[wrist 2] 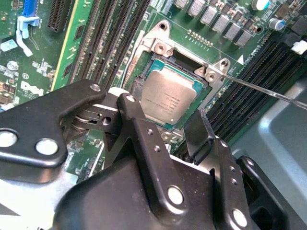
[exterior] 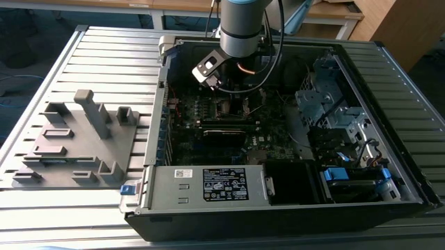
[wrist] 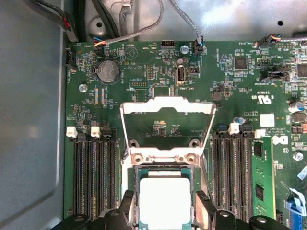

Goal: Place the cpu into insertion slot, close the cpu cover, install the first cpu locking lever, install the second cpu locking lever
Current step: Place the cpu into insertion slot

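Note:
The cpu (wrist: 164,201), a silvery square chip, lies flat in the insertion slot (wrist: 165,171) on the green motherboard; it appears again in the second wrist view (wrist 2: 165,96). My gripper (wrist: 165,197) hovers right over it, open, with one black finger on each side and a small gap to the chip's edges. The cpu cover (wrist: 167,104), a silvery frame with a big window, stands raised on its hinge beyond the slot. One thin locking lever (wrist 2: 259,90) sticks out sideways from the slot's corner. In the exterior view the gripper (exterior: 224,88) is deep inside the open computer case.
Black memory slots (wrist: 93,177) flank the slot on both sides, with a green memory stick (wrist: 259,177) further out. Case walls (exterior: 161,104), a drive cage (exterior: 326,104) and a power supply (exterior: 208,185) surround the board. A grey fixture tray (exterior: 76,151) lies beside the case on the exterior view's left.

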Tool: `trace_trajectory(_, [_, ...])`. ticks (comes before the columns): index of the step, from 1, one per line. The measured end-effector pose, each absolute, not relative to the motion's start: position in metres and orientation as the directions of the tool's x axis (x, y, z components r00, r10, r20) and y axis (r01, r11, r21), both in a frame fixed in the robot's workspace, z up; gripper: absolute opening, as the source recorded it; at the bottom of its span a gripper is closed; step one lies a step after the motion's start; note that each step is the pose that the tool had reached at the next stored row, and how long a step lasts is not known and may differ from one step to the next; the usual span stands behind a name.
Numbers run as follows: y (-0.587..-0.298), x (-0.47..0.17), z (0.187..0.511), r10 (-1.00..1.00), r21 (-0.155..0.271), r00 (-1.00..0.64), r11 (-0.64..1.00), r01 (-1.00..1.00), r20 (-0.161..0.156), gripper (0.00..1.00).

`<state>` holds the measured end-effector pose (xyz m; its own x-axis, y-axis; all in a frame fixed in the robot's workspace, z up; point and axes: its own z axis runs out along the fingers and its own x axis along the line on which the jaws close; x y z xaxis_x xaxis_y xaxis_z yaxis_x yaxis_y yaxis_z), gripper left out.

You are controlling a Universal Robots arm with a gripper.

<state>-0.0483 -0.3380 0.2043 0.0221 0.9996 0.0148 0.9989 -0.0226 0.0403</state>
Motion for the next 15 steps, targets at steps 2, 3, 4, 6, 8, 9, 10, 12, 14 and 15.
trace_trajectory(2, [-0.3379,-0.0483,0.2061,1.0,0.041,0.022,-0.023,0.999,0.015,0.61])
trace_trajectory(3, [-0.3379,-0.0483,0.2072,1.0,0.041,0.022,-0.023,0.999,0.015,0.61])
trace_trajectory(4, [-0.3379,-0.0483,0.2082,1.0,0.041,0.022,-0.023,0.999,0.015,0.61])
trace_trajectory(6, [-0.3379,-0.0483,0.2089,1.0,0.041,0.022,-0.023,0.999,0.015,0.61])
trace_trajectory(8, [-0.3379,-0.0483,0.2089,1.0,0.041,0.022,-0.023,0.999,0.016,0.61])
trace_trajectory(9, [-0.3379,-0.0483,0.209,1.0,0.041,0.022,-0.023,0.999,0.015,0.61])
trace_trajectory(10, [-0.3379,-0.0483,0.2091,1.0,0.041,0.022,-0.023,0.999,0.015,0.61])
trace_trajectory(12, [-0.3379,-0.0483,0.2091,1.0,0.041,0.022,-0.023,0.999,0.015,0.61])
trace_trajectory(14, [-0.3379,-0.0483,0.2093,1.0,0.041,0.022,-0.023,0.999,0.015,0.61])
trace_trajectory(15, [-0.3379,-0.0483,0.2093,1.0,0.041,0.022,-0.023,0.999,0.015,0.61])
